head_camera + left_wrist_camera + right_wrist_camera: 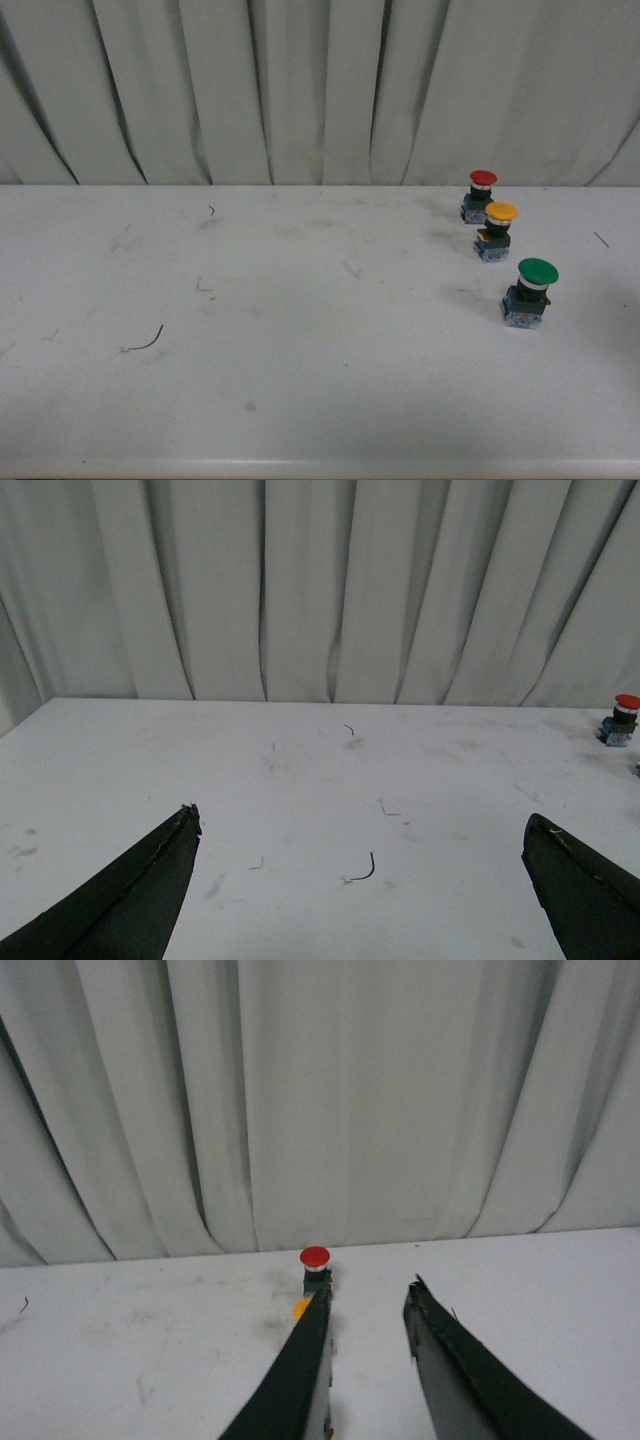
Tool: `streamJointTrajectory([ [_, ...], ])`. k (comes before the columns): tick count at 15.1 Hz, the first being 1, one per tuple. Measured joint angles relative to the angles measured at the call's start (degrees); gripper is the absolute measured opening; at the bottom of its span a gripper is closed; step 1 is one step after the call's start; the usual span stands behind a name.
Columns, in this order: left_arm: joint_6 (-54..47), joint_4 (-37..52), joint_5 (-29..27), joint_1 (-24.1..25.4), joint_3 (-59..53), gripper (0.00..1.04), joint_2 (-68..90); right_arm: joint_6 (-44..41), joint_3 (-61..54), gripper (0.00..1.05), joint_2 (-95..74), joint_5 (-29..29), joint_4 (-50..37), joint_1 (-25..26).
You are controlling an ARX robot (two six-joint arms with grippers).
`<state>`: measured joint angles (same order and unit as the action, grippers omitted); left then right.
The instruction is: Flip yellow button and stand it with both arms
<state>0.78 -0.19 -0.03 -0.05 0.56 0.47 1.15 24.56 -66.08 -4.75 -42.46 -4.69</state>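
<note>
The yellow button (500,229) stands upright on the white table at the right, cap up, between a red-capped switch (481,195) behind it and a green-capped switch (530,291) in front. No arm shows in the front view. In the right wrist view my right gripper (368,1292) is open and empty; a sliver of the yellow button's cap (299,1308) peeks out beside one finger (300,1370), with the red-capped switch (315,1265) beyond. My left gripper (360,825) is open wide over bare table, far from the buttons.
The white table (300,300) carries scuff marks and a thin dark curved wire scrap (145,342), also in the left wrist view as the wire scrap (365,868). A pale curtain (300,90) hangs behind the table's far edge. The red-capped switch (622,720) shows at the left wrist view's edge.
</note>
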Motion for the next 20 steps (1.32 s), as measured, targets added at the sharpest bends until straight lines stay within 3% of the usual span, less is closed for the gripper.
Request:
streamJointTrajectory([
  [2, 0.0, 0.0, 0.0, 0.0, 0.0, 0.98, 0.0, -0.6, -6.0, 0.07, 4.2, 1.0, -0.7, 0.8],
  [3, 0.0, 0.0, 0.0, 0.0, 0.0, 0.98, 0.0, -0.9, -8.7, 0.02, 6.3, 3.8, -0.7, 2.9],
  [5, 0.0, 0.0, 0.0, 0.0, 0.0, 0.98, 0.0, -1.0, -12.3, 0.02, 11.0, 4.2, -0.5, 5.1],
  [16, 0.0, 0.0, 0.0, 0.0, 0.0, 0.98, 0.0, -1.0, -23.9, 0.02, 32.4, 4.6, 9.3, 5.0],
  [20, 0.0, 0.0, 0.0, 0.0, 0.0, 0.98, 0.0, -1.0, -23.9, 0.02, 41.4, 4.6, 17.9, 5.0],
])
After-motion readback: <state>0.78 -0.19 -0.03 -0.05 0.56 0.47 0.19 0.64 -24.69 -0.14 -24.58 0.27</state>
